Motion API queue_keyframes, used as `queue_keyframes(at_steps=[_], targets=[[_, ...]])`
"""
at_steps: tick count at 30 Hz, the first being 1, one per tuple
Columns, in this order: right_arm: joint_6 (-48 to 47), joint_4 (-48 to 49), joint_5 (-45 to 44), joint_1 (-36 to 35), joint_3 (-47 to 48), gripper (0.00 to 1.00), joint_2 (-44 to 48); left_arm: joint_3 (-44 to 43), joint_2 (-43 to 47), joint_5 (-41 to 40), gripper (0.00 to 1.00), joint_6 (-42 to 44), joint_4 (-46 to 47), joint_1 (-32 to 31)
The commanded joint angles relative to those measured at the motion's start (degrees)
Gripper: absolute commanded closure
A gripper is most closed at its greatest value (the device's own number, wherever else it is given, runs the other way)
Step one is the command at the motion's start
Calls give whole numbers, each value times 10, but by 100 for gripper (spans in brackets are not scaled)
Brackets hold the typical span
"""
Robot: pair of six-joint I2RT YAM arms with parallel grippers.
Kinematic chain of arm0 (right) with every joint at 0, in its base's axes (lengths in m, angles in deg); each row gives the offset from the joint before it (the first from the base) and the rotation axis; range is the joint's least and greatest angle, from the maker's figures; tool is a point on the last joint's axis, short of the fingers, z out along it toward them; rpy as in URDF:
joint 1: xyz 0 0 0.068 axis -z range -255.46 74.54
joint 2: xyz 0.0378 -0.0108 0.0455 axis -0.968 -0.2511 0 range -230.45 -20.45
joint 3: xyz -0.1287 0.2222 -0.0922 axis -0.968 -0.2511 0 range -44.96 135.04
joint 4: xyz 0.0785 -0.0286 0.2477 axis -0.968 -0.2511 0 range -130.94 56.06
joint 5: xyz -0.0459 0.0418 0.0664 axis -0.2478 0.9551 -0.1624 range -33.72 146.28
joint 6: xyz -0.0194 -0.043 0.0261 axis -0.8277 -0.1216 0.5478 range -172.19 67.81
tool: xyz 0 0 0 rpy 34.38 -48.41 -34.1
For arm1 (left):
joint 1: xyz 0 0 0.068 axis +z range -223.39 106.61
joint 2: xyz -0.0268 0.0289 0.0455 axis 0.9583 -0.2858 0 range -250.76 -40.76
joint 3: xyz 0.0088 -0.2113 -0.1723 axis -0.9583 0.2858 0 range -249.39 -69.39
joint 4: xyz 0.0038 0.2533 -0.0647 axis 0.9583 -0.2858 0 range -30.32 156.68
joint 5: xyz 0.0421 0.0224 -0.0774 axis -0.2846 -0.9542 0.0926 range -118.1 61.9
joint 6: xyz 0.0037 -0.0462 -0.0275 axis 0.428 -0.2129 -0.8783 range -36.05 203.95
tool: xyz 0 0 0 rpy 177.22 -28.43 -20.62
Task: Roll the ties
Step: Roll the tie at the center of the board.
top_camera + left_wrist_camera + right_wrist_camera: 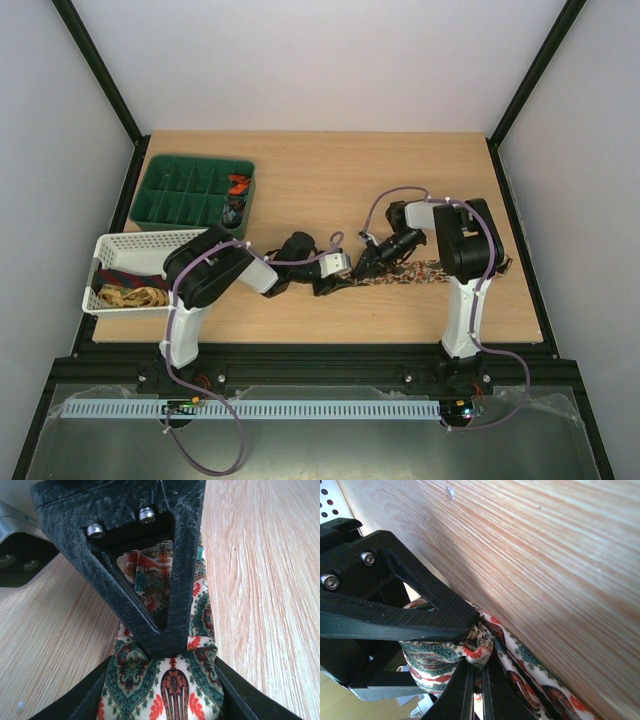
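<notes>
A floral-patterned tie [420, 273] lies as a strip on the wooden table, its left end rolled up between the two grippers. In the left wrist view my left gripper [165, 680] has a finger pressed on each side of the rolled end [130, 672], and the right gripper's black finger [172, 605] pokes into it from above. My right gripper [477, 667] is shut, pinching a fold of the tie [480, 650] beside the left finger [410, 615]. The two grippers meet near the table's middle: left gripper [325, 283], right gripper [362, 268].
A green divided tray [160, 205] at the back left holds an orange-red coil [238, 184] and a dark coil [232, 213]. A white basket [110, 245] at the left holds gold-patterned [130, 296] and maroon ties. Purple cables loop over both arms.
</notes>
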Motion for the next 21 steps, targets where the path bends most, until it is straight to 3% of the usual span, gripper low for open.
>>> queue_keyframes(at_steps=[1,4,9,13,21], targets=[[12,41,-131,-13,-15,98,-47,4,14,11,59,33,-22,5],[2,27,-126,-6,-8,92,-24,43,43,-2,63,49,-56,10],[-19,-21,-62,-1,14,62,32,72,82,-35,64,74,-133,11],[12,-15,15,-8,2,47,73,63,89,-52,64,78,-180,11],[38,-8,31,-54,6,50,47,28,82,-80,64,56,-238,9]])
